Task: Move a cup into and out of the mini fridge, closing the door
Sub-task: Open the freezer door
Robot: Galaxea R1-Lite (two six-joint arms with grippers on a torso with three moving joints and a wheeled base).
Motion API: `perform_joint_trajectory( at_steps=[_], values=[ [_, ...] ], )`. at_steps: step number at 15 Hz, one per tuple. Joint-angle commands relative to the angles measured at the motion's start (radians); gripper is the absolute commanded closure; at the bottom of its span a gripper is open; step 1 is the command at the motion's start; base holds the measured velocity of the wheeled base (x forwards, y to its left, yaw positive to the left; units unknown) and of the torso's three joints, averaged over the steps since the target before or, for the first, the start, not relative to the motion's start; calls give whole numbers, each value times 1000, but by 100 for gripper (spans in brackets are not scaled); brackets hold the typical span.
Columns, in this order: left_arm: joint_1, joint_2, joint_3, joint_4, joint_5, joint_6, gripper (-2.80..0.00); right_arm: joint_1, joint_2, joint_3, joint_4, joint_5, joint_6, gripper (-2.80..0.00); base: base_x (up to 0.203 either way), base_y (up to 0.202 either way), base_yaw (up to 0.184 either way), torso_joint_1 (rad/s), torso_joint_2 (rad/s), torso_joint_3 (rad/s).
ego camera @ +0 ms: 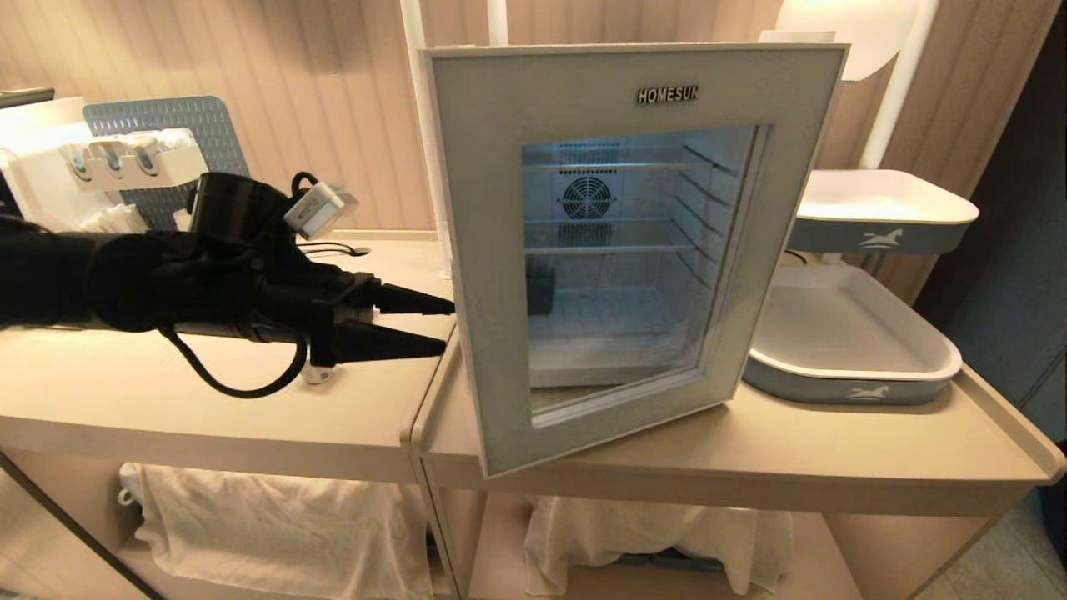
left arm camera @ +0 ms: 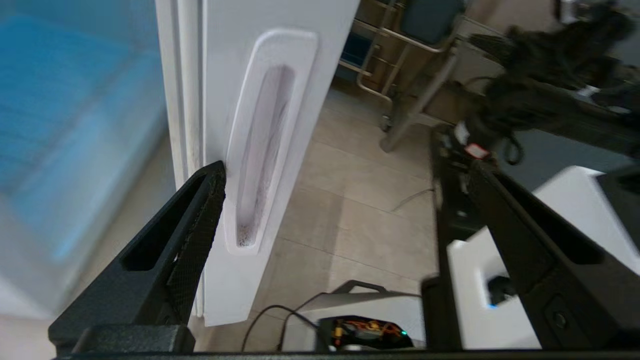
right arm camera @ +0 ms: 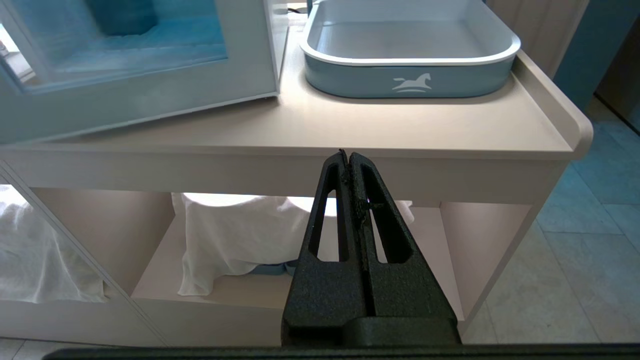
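Kitchenette, counter (ego camera: pixel 208 417), mini fridge (ego camera: pixel 500 208), trays (ego camera: pixel 842 333)

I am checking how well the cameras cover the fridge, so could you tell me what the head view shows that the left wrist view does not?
Head view only: the door's glass front with HOMESUN lettering, the wire shelves, fan and a dark object inside the mini fridge, two trays.

Left wrist view only: the recessed handle in the door's edge, floor below.

Both: the open left gripper at that door edge.
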Motion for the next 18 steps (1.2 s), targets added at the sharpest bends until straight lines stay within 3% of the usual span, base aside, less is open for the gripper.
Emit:
perform_joint_trajectory(
  at_steps=[1,4,8,11,15,18],
  values=[
    [-46,-130,96,-3,2,7,-280,1,1,0,1,0,-1,0,0,0,0,0,0,0],
    [-102,-257,191,-1,2,5,-280,1,1,0,1,0,-1,0,0,0,0,0,0,0],
    [-246,-429,307,6,16,-10,-280,1,1,-1,2,0,-1,0,0,0,0,0,0,0],
    [-266,-566,378,2,19,-127,-280,1,1,0,2,0,-1,0,0,0,0,0,0,0],
    [-305,-806,451,-6,22,-371,-280,1,1,-2,5,0,-1,0,0,0,0,0,0,0],
    [-315,-783,470,-79,93,-414,-280,-1,1,-2,5,0,-2,0,0,0,0,0,0,0]
  ],
)
